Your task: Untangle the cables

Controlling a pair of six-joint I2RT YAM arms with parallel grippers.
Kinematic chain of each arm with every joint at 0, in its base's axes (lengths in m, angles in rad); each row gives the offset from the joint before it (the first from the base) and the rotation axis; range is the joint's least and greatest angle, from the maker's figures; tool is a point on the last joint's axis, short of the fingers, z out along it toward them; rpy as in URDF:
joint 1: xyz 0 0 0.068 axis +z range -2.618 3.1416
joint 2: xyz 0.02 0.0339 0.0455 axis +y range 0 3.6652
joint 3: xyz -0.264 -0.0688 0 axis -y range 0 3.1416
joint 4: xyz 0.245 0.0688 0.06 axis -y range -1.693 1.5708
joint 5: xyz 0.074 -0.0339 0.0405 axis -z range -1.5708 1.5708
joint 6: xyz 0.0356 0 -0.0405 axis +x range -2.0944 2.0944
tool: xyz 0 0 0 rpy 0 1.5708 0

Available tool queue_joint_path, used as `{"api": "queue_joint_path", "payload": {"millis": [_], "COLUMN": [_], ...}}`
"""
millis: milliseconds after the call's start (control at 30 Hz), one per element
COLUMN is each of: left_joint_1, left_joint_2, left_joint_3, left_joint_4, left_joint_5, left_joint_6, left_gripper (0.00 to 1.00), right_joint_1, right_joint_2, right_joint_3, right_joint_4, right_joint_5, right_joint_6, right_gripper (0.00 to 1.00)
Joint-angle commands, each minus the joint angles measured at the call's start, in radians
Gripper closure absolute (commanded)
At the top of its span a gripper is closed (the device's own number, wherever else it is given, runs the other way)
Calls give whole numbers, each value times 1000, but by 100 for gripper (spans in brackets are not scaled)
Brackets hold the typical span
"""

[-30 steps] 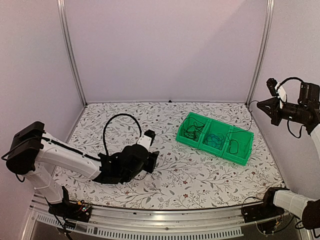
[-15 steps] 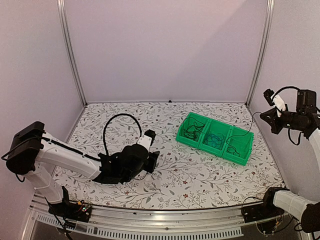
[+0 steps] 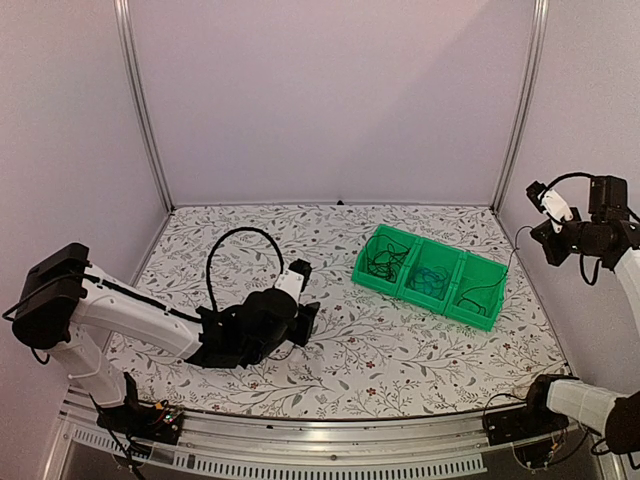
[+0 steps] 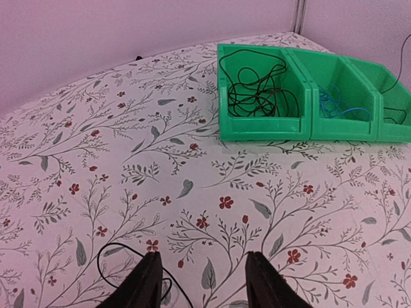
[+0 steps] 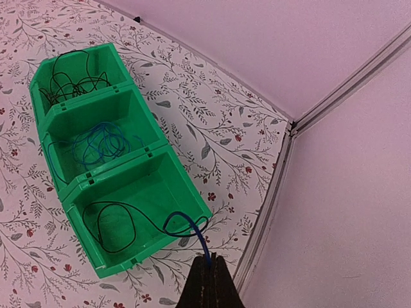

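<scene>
A green three-compartment bin point(image 3: 420, 297) sits right of centre on the table. Its left compartment holds a tangle of thin black cables point(image 3: 385, 260), also in the left wrist view point(image 4: 257, 90). The middle one holds blue cables point(image 5: 96, 144). My right gripper point(image 5: 210, 258) is shut on a cable point(image 5: 192, 232) that looks blue at the held end and runs into a black loop point(image 5: 106, 224) in the right compartment. It hangs high at the right wall point(image 3: 543, 236). My left gripper point(image 4: 203, 258) is open and empty, low over the table, beside a thin black wire point(image 4: 118, 244).
The left arm's thick black hose point(image 3: 225, 240) arcs above the table left of centre. An aluminium post point(image 3: 515, 110) and the right wall stand close to the right gripper. The table's corner rail point(image 5: 273, 192) runs just beyond the bin.
My right gripper has come down and a little to the right, still holding the cable. The cable has gone slacker over the bin. The left arm has not moved.
</scene>
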Motion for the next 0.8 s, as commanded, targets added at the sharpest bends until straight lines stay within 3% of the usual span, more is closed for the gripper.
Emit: {"api": "queue_joint_path", "payload": {"millis": [0,333,767], "left_joint_1": [-13,-16,-18], "left_joint_2": [10,19,10], "left_joint_3": [-2,-5,0], "left_joint_4": [29,34,11], "left_joint_5": [0,4,-2], "left_joint_6": [-5,-13,-19], "left_gripper": [54,54,54], "right_joint_1": [-5,-5,-3], "right_joint_2": [32,213,478], "right_joint_3": [29,-16,-133], "right_joint_4": [40,70,228], "right_joint_5": [45,-268,-334], "right_joint_6": [-13,10,48], "right_gripper": [100,100,100]}}
